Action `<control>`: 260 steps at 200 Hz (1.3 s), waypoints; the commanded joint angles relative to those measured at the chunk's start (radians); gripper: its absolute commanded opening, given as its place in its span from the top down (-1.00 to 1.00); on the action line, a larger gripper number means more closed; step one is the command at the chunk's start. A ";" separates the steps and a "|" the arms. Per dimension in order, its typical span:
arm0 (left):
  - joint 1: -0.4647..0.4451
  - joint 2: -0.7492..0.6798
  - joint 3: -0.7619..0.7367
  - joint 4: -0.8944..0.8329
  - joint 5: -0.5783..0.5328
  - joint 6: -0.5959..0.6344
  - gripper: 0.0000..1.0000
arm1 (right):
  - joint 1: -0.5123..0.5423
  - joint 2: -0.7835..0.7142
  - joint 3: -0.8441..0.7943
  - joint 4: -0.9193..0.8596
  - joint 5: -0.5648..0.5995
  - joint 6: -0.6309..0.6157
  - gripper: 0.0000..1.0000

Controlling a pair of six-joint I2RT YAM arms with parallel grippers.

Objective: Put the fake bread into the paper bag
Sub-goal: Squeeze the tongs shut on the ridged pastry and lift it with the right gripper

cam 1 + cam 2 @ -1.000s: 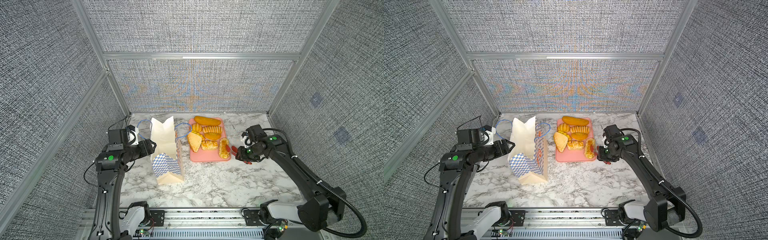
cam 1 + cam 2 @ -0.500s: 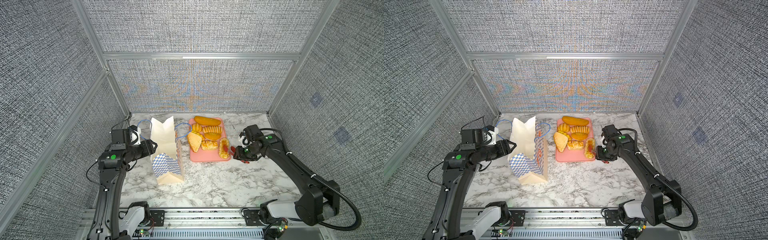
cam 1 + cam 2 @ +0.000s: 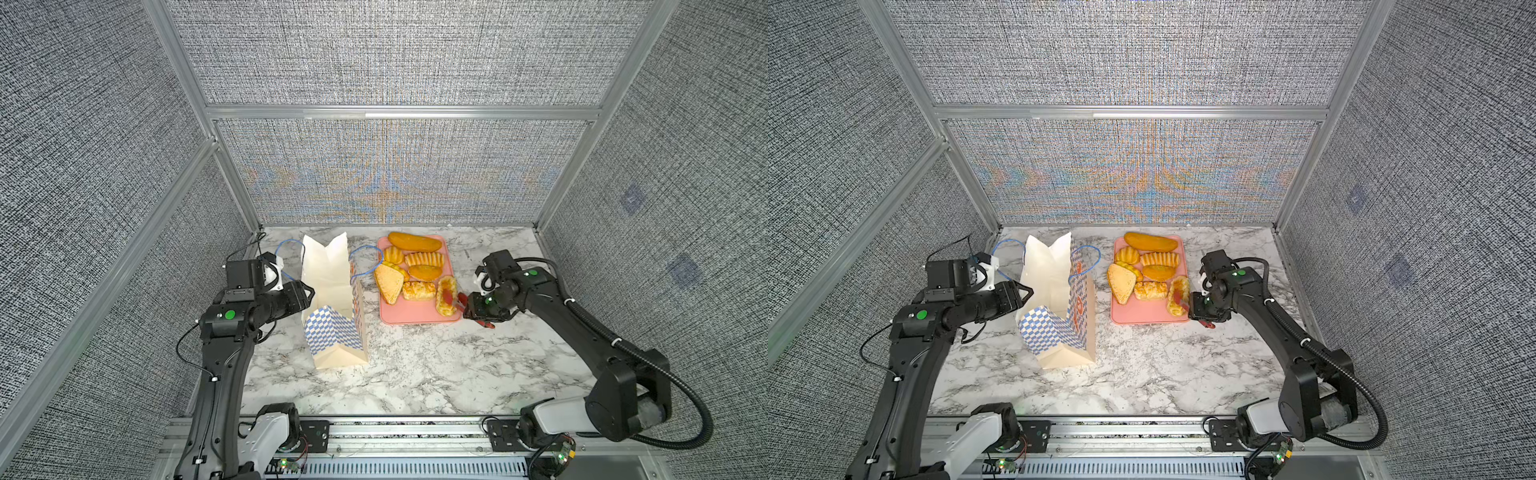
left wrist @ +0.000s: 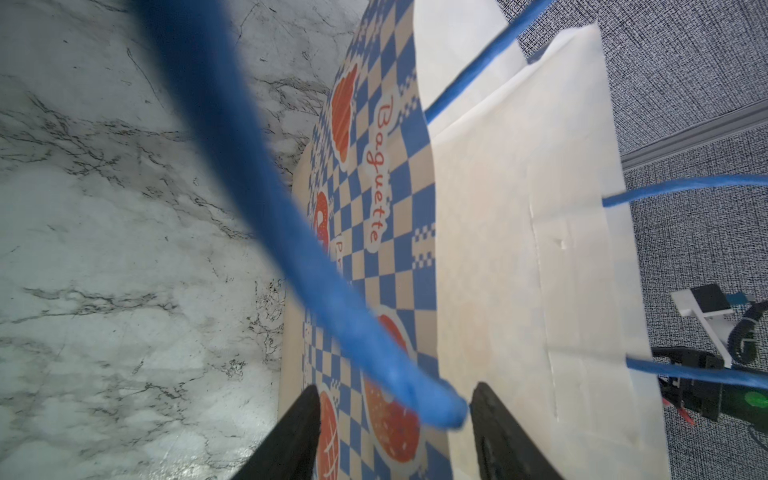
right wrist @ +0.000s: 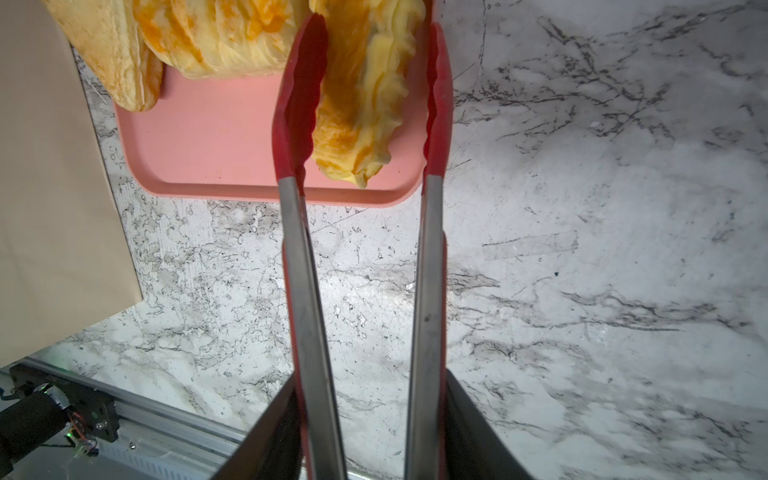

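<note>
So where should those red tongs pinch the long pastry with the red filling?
Pinch the pastry across its narrow middle, coming from the pink tray's near right corner. It lies lengthwise by that corner, the braided piece close beside it, so the tongs should reach both long sides from there; their red tips straddle it.

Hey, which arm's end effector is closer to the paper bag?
Left. The left end effector sits at the open rim of the paper bag; the right end effector, holding red tongs, is beyond the pink tray.
</note>
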 commanded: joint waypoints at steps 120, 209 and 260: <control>-0.005 -0.006 -0.001 0.046 0.000 -0.022 0.04 | -0.014 -0.060 0.003 0.008 0.006 0.022 0.34; -0.005 -0.010 -0.002 0.056 0.005 -0.034 0.21 | -0.025 -0.149 0.045 -0.056 0.033 0.026 0.37; -0.005 -0.007 -0.002 0.063 0.014 -0.044 0.49 | -0.024 -0.203 0.124 -0.079 0.021 0.034 0.38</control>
